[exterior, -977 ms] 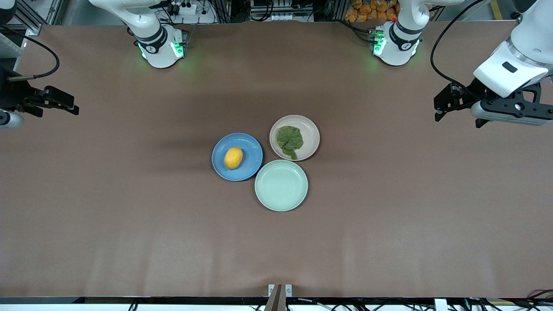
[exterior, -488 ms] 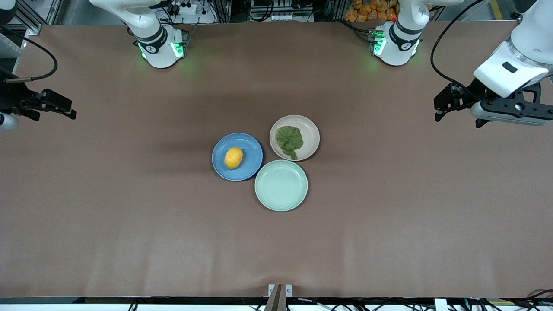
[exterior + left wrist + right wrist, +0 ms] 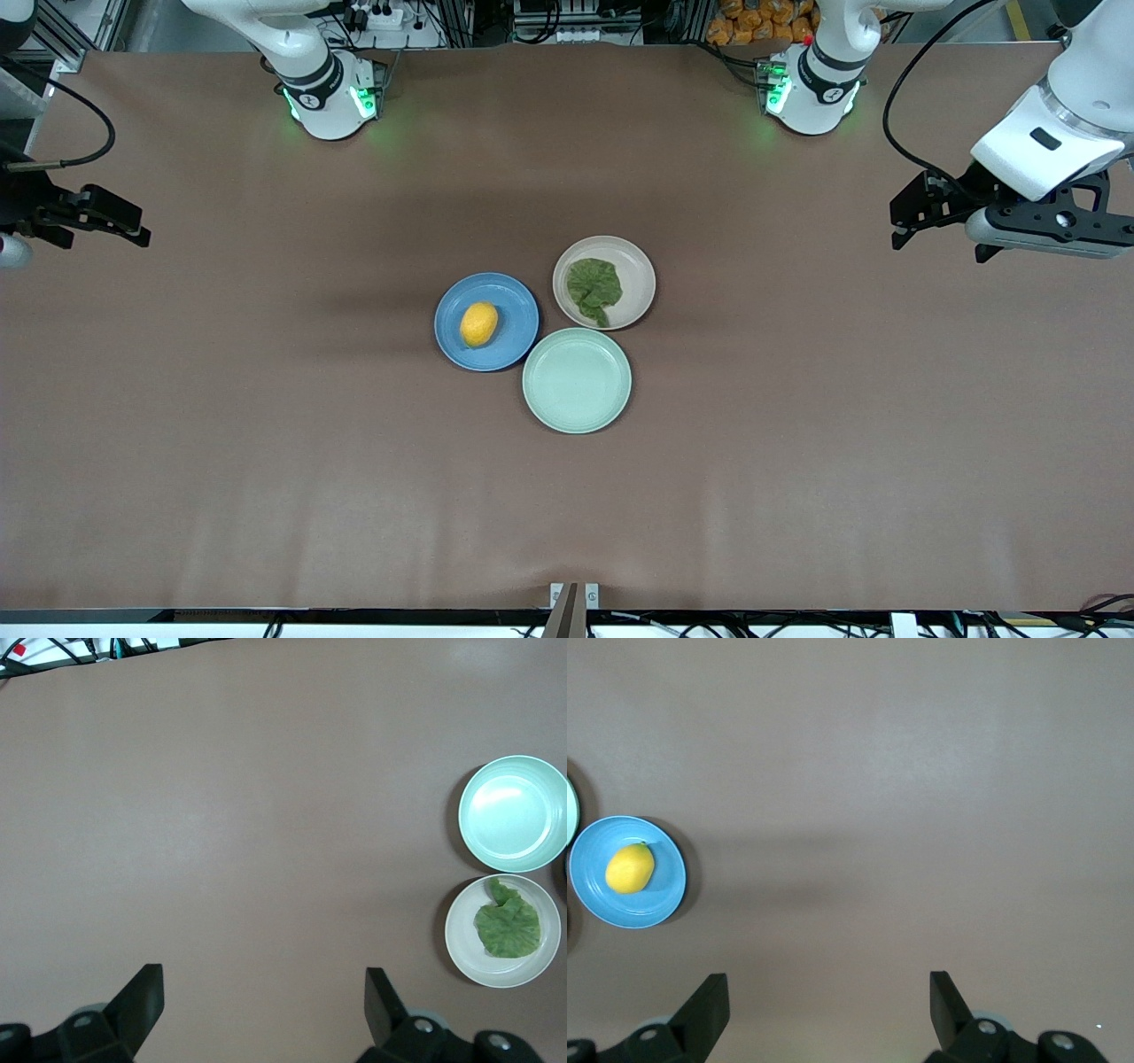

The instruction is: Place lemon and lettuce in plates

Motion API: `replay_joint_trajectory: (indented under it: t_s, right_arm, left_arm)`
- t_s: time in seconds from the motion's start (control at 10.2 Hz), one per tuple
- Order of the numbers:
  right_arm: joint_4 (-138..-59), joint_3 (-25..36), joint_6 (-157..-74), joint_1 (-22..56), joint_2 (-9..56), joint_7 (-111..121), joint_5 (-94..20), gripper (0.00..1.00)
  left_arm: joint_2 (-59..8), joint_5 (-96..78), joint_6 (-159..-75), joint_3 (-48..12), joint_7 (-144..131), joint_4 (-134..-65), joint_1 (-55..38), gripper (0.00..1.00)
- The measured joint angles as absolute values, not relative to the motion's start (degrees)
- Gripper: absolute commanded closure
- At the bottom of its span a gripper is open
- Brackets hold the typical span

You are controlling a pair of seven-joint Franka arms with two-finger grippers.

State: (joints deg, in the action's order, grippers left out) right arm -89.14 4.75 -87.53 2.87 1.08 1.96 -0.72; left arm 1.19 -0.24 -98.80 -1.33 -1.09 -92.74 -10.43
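Nearest the front camera we see the empty mint-green plate [image 3: 577,380] on the desk [image 3: 266,461]. Farther off, touching it, lie the blue plate [image 3: 514,341] bearing the lemon [image 3: 478,323] and the beige plate [image 3: 633,270] bearing the lettuce [image 3: 594,288]. We judge the task done. The left gripper [image 3: 264,992] and right gripper [image 3: 828,997] hang over bare desk at their own ends, fingers spread and empty (both arms wait). The remaining risk is slight: a bumped plate could roll the lemon out.
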Motion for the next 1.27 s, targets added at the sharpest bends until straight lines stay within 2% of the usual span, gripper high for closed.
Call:
replay_joint_trajectory:
  t_s: [1.27]
  right_arm:
    - [-89.1,4.7,-87.4,2.9,1.1,2.0,0.9,0.00]
  left_arm:
    - [0.7,-0.2,-99.0,-1.3,-1.1,-92.7,-10.4,0.00]
